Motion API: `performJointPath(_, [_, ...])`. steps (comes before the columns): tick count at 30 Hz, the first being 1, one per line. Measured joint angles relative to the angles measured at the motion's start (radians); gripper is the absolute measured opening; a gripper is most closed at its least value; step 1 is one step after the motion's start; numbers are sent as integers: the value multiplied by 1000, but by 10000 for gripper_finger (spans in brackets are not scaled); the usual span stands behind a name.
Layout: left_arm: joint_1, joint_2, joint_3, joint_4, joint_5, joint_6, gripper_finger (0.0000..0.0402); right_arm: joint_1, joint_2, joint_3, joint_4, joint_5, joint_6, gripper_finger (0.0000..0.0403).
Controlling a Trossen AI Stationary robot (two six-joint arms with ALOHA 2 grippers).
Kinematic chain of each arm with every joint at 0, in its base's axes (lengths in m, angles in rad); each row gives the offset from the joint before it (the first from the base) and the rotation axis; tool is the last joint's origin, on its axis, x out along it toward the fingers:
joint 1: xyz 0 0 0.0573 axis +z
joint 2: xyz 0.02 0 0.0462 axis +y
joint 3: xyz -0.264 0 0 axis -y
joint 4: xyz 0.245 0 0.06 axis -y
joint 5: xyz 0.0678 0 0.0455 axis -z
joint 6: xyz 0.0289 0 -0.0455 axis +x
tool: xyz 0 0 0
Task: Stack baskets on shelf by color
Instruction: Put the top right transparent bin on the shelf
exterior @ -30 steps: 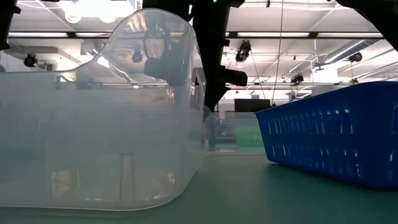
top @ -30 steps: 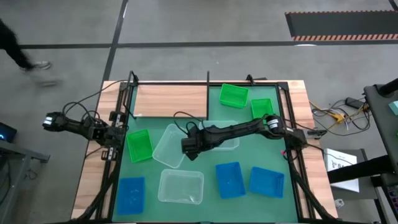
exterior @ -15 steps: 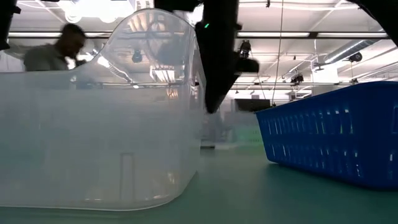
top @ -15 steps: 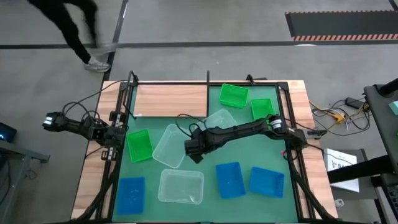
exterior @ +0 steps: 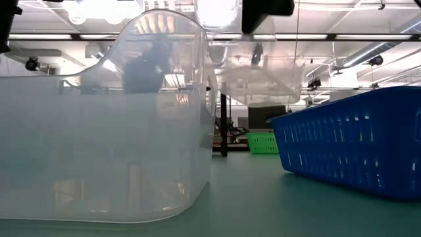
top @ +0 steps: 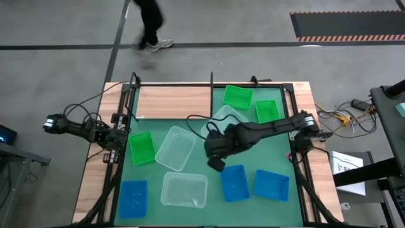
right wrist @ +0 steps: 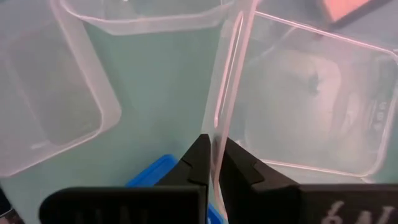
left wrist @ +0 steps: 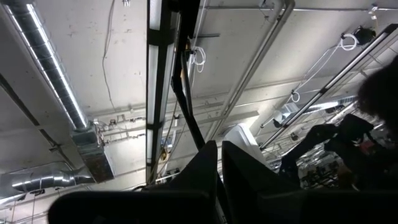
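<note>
A: Where was the right gripper (right wrist: pixel 212 163)?

B: Over the middle of the green mat (top: pixel 196 164), jaws clenched on the rim of a clear basket (top: pixel 223 121), which hung lifted off the worktop (top: pixel 302 104) in the low view.

A: And the other baskets?

B: Two clear ones (top: pixel 175 147) lay on the mat, with three green (top: pixel 238 96) and three blue (top: pixel 233 183) around them. The shelf (top: pixel 174 102) stood at the far left corner.

A: The left gripper (left wrist: pixel 219 163)?

B: Parked over the worktop's left side, jaws pressed together, pointing at the ceiling.
</note>
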State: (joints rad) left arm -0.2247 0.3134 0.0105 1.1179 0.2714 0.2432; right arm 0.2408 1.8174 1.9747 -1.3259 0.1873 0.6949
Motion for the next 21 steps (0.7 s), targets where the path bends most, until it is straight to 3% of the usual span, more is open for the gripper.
performJointPath(10, [0, 0, 0, -1, 0, 0, 8, 41, -56, 0, -5, 94, -46, 12])
performJointPath(21, [0, 0, 0, -1, 0, 0, 8, 43, -96, 49, -6, 126, -177, 12])
